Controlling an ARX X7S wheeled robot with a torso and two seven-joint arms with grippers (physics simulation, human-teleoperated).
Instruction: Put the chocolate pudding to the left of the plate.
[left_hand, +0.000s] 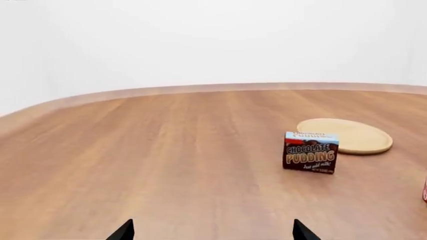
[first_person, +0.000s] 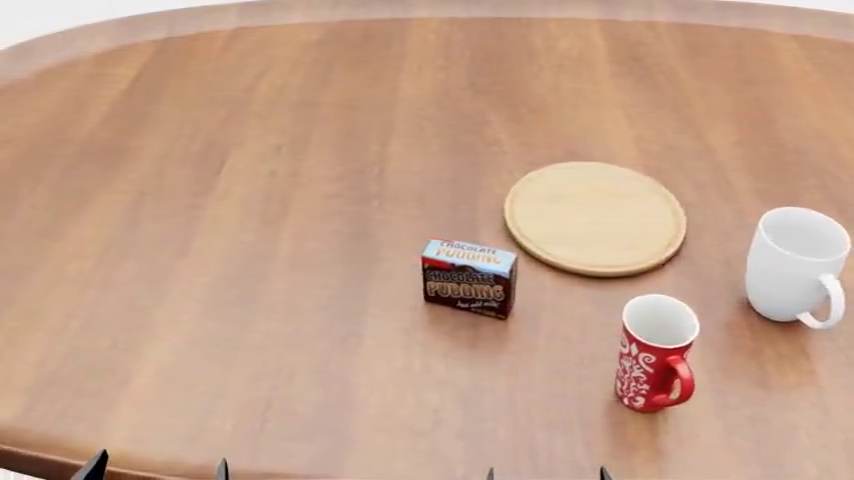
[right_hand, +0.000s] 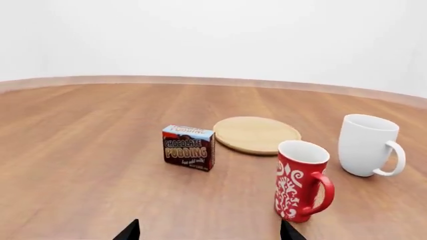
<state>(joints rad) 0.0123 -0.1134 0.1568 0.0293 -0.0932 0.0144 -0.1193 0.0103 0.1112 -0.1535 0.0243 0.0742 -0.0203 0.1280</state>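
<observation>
The work surface is a large wooden table (first_person: 267, 200) finished in a warm reddish-brown veneer, with the grain running away from the near edge toward the far edge. The far edge curves in a broad arc and carries a lighter, paler wood band (left_hand: 200, 89) along its perimeter; the near edge, visible in the head view, is rounded in the same manner. Behind the table stands a plain white wall (right_hand: 213, 35) with no seams, fixtures or openings visible. Illumination is soft and even, producing only faint, diffuse shadows on the tabletop. The floor is barely in view.
</observation>
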